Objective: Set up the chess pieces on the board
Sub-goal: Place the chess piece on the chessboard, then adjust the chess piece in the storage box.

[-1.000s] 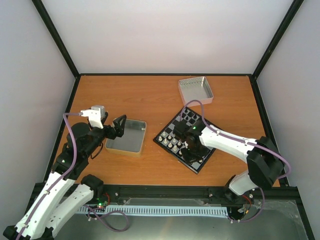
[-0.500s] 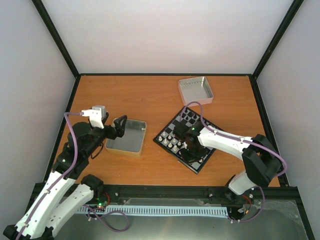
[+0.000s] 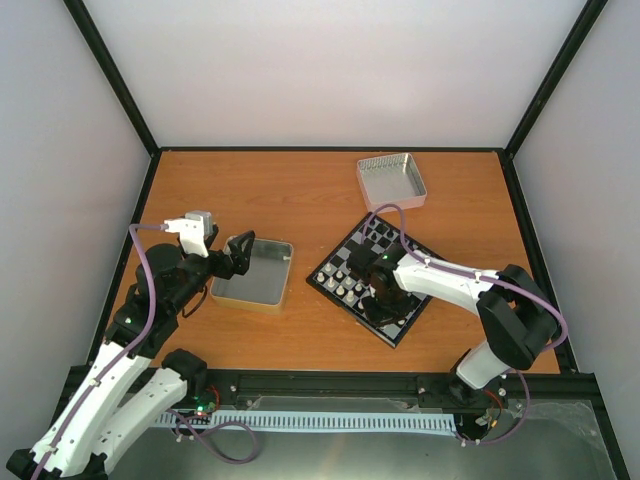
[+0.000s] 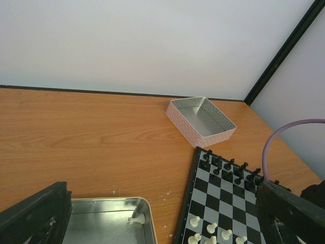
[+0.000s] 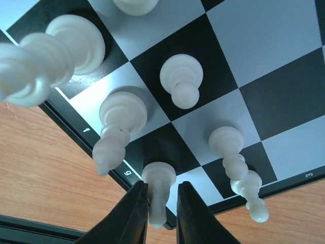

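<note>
The board (image 3: 318,277) lies at an angle right of centre, its squares also filling the right wrist view (image 5: 264,30). Cream-white chess pieces (image 3: 345,280) stand on its near-left rows. My right gripper (image 3: 375,297) is low over the board's near edge. Its jaws (image 5: 162,203) straddle an upright white piece (image 5: 159,190) on a dark edge square; the left finger touches it and a slim gap shows at the right finger. My left gripper (image 3: 238,252) hangs wide open above a silver tray (image 3: 285,270), where one white piece (image 4: 136,218) lies on its side.
Black chessmen (image 4: 228,170) fill the board's far rows. A second, patterned metal tray (image 3: 391,180) sits at the back right of the wooden table. Other white pieces (image 5: 118,127) stand close around my right fingers. Black frame posts edge the table.
My right jaws have parted slightly around the white piece standing on the board's edge square. The left arm has stayed still above the tray.
</note>
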`<state>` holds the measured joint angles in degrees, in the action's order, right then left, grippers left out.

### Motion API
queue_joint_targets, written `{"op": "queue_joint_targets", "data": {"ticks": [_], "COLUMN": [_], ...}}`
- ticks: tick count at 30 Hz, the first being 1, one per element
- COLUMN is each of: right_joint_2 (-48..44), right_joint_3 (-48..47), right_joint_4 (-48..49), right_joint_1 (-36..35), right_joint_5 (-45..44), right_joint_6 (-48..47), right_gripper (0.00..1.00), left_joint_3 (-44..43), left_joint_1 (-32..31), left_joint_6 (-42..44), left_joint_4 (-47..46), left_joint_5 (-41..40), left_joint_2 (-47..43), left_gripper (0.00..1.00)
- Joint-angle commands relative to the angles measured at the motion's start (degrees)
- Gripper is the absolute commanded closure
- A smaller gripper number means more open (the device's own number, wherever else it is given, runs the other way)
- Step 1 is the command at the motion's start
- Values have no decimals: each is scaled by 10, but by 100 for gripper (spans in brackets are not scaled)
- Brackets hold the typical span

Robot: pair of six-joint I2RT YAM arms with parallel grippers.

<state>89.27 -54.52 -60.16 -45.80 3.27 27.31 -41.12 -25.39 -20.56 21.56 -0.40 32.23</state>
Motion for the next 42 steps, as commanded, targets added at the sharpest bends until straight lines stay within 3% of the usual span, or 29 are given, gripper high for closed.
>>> {"op": "queue_joint_targets", "data": {"ticks": [1, 10, 20, 32, 35, 42], "right_joint_2": [1, -9, -29, -88, -124, -183], "right_joint_3": [4, 8, 12, -15, -29, -19], "right_joint_4": [1, 25, 36, -26, -29, 14], "right_joint_1": [4, 6, 8, 9, 10, 21], "right_joint_5": [-19, -13, -17, -42, -78, -121], "right_joint_6": [-2, 4, 14, 24, 32, 67], "right_gripper": [81, 92, 83, 76, 74, 74], "left_joint_3": [-12, -12, -13, -12, 0, 60], "left_joint_1": [4, 3, 3, 3, 3, 3], "left_joint_6": [3, 3, -2, -8, -40, -160], "left_joint_4": [5, 6, 10, 14, 23, -8], "left_joint_5": [6, 4, -9, -13, -37, 23], "left_joint_2": [0, 1, 3, 14, 25, 111], "left_gripper": [0, 0, 0, 0, 0, 3]}}
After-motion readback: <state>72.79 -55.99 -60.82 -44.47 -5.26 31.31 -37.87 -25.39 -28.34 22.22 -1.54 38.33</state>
